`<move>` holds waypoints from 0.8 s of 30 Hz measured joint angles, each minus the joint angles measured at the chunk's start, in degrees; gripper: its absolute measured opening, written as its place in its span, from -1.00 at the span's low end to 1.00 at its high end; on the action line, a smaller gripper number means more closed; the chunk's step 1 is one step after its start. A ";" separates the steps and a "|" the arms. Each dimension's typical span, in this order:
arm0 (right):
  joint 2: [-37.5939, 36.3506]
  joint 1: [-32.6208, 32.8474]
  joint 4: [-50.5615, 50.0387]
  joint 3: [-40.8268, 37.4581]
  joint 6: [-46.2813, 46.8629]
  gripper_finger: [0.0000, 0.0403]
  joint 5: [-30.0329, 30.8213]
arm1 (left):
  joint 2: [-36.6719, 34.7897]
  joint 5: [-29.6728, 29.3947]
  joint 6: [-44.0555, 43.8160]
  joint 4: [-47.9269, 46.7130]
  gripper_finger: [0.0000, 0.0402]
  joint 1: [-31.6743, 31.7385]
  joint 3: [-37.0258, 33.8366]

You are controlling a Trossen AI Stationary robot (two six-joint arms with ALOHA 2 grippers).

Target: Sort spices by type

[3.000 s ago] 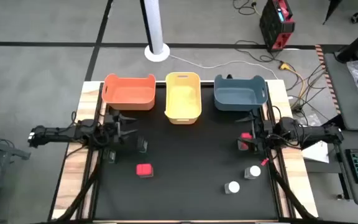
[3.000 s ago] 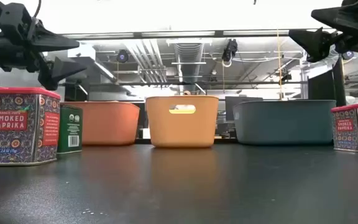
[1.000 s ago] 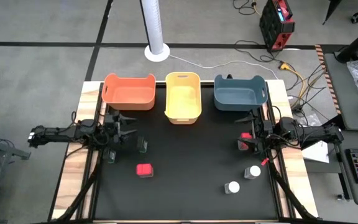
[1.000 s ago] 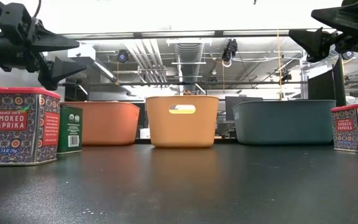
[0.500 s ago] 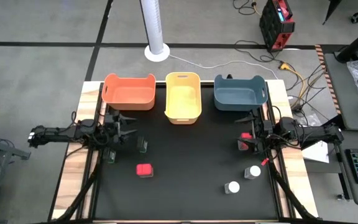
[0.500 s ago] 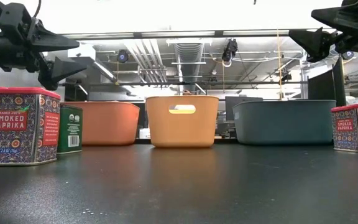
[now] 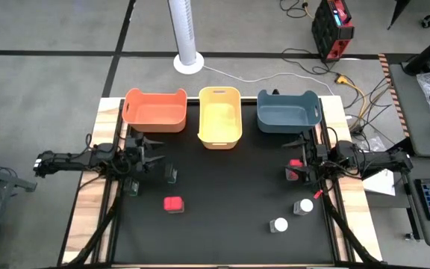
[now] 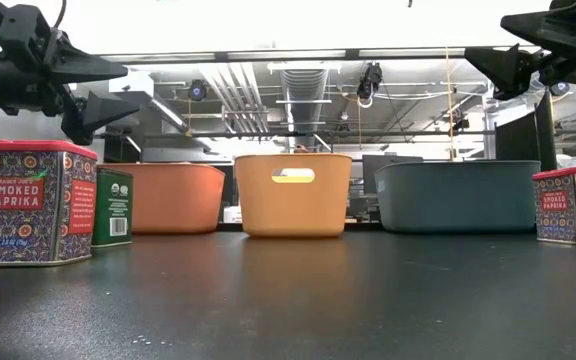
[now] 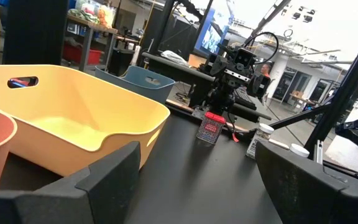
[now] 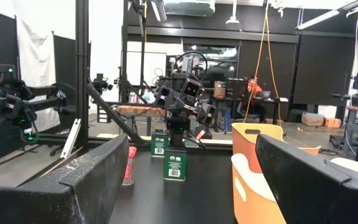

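Orange, yellow and blue plastic bins point(image 7: 155, 110) point(image 7: 220, 113) point(image 7: 287, 111) line your table's far edge, left to right; nothing shows inside any. You have the left gripper point(image 7: 155, 153) spread open above two green boxy tins point(image 7: 134, 187) point(image 7: 171, 175), with a red boxy tin point(image 7: 173, 204) reading "SMOKED PAPRIKA" nearer. At right, the right gripper point(image 7: 298, 153) hangs open by another red paprika tin point(image 7: 295, 172); two clear white-capped jars point(image 7: 303, 206) point(image 7: 278, 225) stand nearer the front.

The red paprika tin point(image 8: 30, 203) carries the words "SMOKED PAPRIKA"; the small line above them reads "TRADER JOE'S".
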 joint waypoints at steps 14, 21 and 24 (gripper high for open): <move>0.00 0.01 0.01 0.00 -0.02 0.70 0.02 | 0.00 -0.01 0.42 -0.15 0.51 0.00 0.00; 0.00 0.00 0.00 0.01 -0.05 0.70 0.00 | 0.00 -0.01 0.55 0.51 0.51 0.04 0.00; 0.00 0.01 0.01 0.01 -0.22 0.70 0.01 | 0.02 -0.01 -1.66 1.59 0.51 0.04 0.00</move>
